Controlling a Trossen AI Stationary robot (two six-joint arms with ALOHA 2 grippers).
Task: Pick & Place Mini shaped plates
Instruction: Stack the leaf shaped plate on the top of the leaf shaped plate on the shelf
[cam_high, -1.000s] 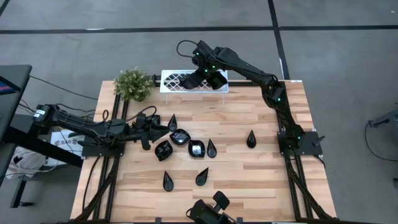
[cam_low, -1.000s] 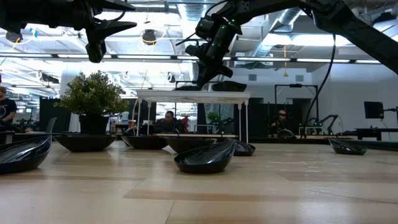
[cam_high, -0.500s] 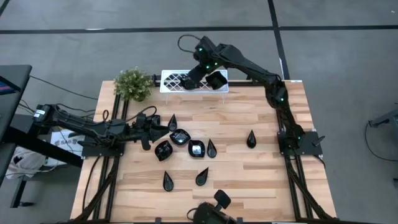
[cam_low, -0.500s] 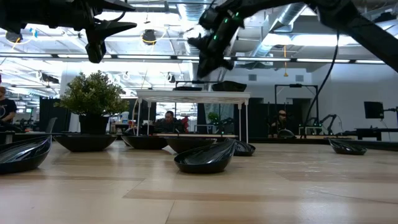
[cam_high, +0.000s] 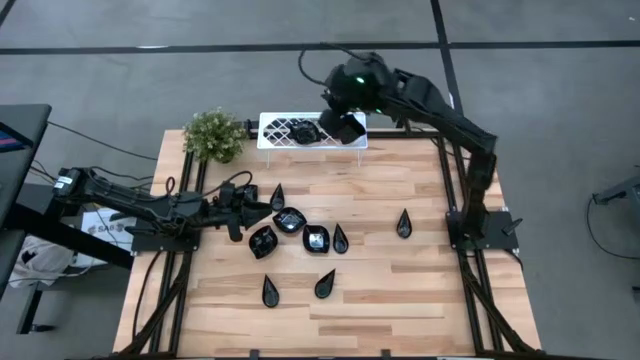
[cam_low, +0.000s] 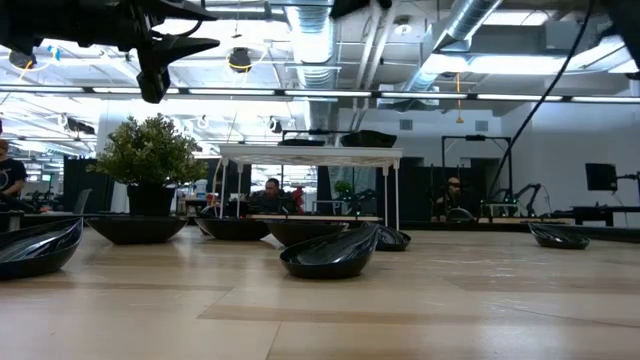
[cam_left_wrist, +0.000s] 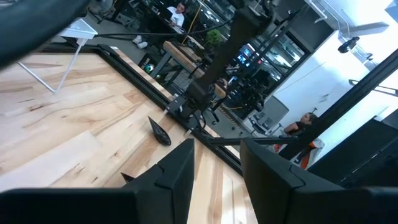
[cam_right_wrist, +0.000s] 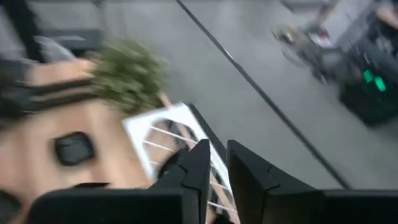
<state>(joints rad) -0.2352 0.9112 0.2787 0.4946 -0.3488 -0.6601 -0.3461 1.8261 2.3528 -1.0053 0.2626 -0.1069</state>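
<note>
Mini shaped plates: what I can see from the high camera.

I count eight glossy black plates (cam_high: 288, 220) lying loose mid-table: five clustered left of centre, two teardrops near the front edge (cam_high: 325, 285), one teardrop (cam_high: 403, 224) alone to the right. Two more sit on the tray (cam_high: 346, 128).

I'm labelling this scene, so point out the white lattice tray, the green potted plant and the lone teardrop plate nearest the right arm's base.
white lattice tray (cam_high: 283, 131): high view, bare lattice left of centre.
potted plant (cam_high: 213, 134): high view, foliage.
teardrop plate (cam_high: 403, 223): high view, middle.
</note>
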